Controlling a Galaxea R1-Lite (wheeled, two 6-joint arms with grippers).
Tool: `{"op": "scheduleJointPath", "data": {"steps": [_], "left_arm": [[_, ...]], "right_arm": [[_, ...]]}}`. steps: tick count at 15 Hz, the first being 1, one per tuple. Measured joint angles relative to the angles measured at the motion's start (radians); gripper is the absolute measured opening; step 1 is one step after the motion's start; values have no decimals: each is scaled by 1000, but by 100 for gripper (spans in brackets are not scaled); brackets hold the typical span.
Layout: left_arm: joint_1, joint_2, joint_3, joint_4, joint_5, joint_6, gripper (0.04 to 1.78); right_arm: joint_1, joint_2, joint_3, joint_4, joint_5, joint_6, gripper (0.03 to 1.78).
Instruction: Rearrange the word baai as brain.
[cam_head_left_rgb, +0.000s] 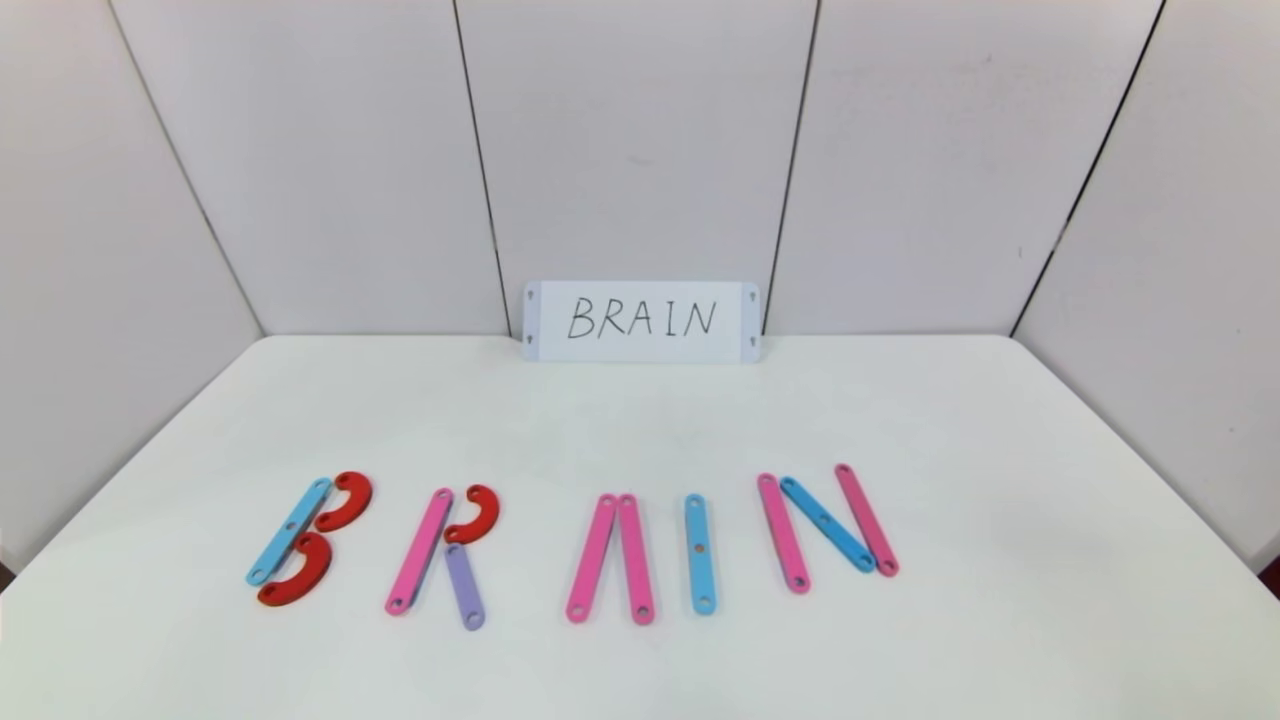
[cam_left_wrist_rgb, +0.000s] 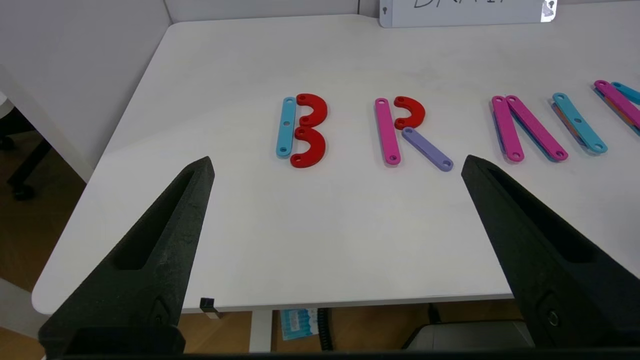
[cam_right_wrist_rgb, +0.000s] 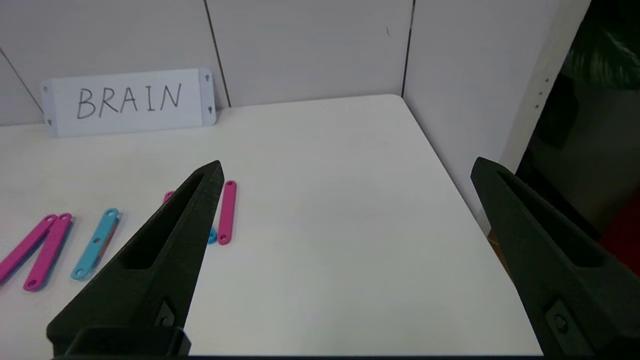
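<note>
Left gripper (cam_left_wrist_rgb: 337, 162) hangs high off the table's (cam_head_left_rgb: 640, 420) near edge, jaws spread wide, holding nothing; right gripper (cam_right_wrist_rgb: 345, 167) likewise, over bare table beside the N. The word brain (cam_head_left_rgb: 570, 540) lies flat, running left to right along the front, strips pointing toward the white card (cam_head_left_rgb: 641, 321).

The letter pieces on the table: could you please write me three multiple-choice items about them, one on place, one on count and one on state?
1. Where does the purple strip lie?
A. in the R
B. in the N
C. beside the card

2. How many red curves are there?
A. one
B. three
C. five

3. How is the left claw?
A. shut on a strip
B. open, holding nothing
C. pressing the card

Answers: 1 A, it forms the R's slanted leg below the red curve. 2 B, two in the B and one in the R. 3 B, its fingers stand wide apart above the table with nothing between them.
</note>
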Motion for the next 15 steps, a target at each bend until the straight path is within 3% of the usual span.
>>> {"op": "scheduleJointPath", "data": {"steps": [2, 5, 9, 12, 15], "left_arm": [[0, -48, 19, 3, -2, 1, 174], [0, -95, 46, 3, 0, 1, 174], [1, -139, 95, -28, 10, -4, 174], [0, -152, 205, -200, 31, -21, 174], [0, -154, 381, -409, 42, -20, 174]], "right_arm": [[12, -1, 6, -55, 9, 14, 173], [79, -3, 10, -51, 8, 43, 173], [96, -110, 139, -61, 34, -31, 173], [98, -220, 242, -78, 85, -94, 173], [98, -263, 366, -193, 91, -129, 173]]}}
